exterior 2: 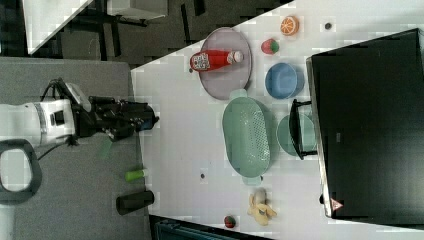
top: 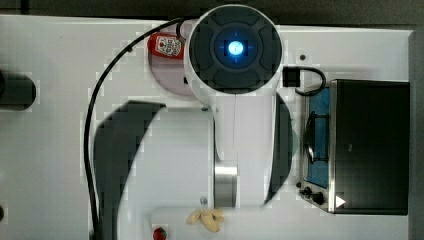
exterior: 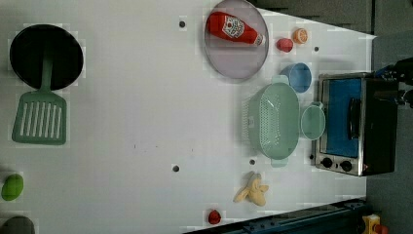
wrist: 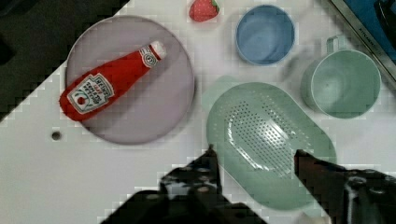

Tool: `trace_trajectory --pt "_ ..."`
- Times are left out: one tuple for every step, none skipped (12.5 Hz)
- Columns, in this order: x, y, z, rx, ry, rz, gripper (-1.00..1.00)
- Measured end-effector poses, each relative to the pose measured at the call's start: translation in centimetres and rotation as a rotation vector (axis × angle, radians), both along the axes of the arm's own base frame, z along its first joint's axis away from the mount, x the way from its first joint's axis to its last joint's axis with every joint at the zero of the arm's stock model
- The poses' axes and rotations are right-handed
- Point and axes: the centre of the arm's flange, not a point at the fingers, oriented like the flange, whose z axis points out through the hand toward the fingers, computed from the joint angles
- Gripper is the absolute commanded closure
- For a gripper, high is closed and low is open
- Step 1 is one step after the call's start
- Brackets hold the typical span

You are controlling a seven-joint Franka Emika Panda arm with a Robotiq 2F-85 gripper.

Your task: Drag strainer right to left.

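Strainer [exterior: 273, 121]: lies flat on the white table [exterior: 136, 97], its long side next to the mug; this is the item to be dragged.
Landmark: all positions below are given relative to the strainer, nearest first.
Gripper [wrist: 254, 156]: held above the strainer, clear of it; fingers apart, nothing between them.
Mug [exterior: 312, 122]: touching or almost touching the strainer's long side, between it and the oven.
Blue bowl [exterior: 297, 77]: just beside one end of the strainer.
Plate [exterior: 236, 61]: near the same end, carrying a ketchup bottle [exterior: 233, 28] on its side.
Banana [exterior: 253, 190]: near the opposite end.
Oven [exterior: 355, 124]: beyond the mug.
Risk 1: a finger set on the thin rim may slip off, so the strainer stays put or tips.
Risk 2: an off-centre pull may swing one end into the plate or the banana.
Risk 3: descending on the mug side may knock the mug.
Strainer material: pale green plastic, oval, raised rim, small tab at each end, dotted perforated bottom; probably light and free-sliding.
Mug material: matching green, round, smooth, with handle.
Plate material: round, flat, greyish, smooth.
Table surface: smooth, matte white.
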Motion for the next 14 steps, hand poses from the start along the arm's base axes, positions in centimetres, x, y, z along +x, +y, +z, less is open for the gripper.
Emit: trace_trajectory --pt "-4.2 -0.5 -0.8 -0.017 0.074 -0.003 -0.6" --pt "-8.9 -1.0 -0.4 -0.023 0.146 -0.013 -0.82" --pt "-12.8 -1.6 0.4 -0.007 0.162 -0.03 -0.99" --pt "-15.5 -2.2 1.4 -0.015 0.143 -0.046 -1.0" --pt "-17.0 -2.7 3.1 -0.025 0.103 -0.064 -1.0" --pt "-17.4 -2.9 4.9 -0.022 0.042 -0.073 -1.0" --pt "-17.2 -3.1 5.8 -0.017 -0.016 -0.079 -1.0" --pt "-16.7 -3.0 5.7 -0.015 -0.036 -0.079 -1.0" --pt "-15.4 -2.8 5.0 -0.028 -0.059 -0.083 -1.0" --pt "-13.8 -2.6 3.4 -0.026 -0.075 -0.107 -1.0" --pt "-12.3 -2.6 0.4 0.004 -0.056 -0.142 -1.0" --pt "-10.6 -2.7 -3.0 0.023 -0.045 -0.18 -1.0" --pt "-9.5 -2.7 -7.4 0.006 -0.025 -0.221 -1.0" --pt "-8.9 -2.8 -12.0 -0.023 0.014 -0.275 -1.0"
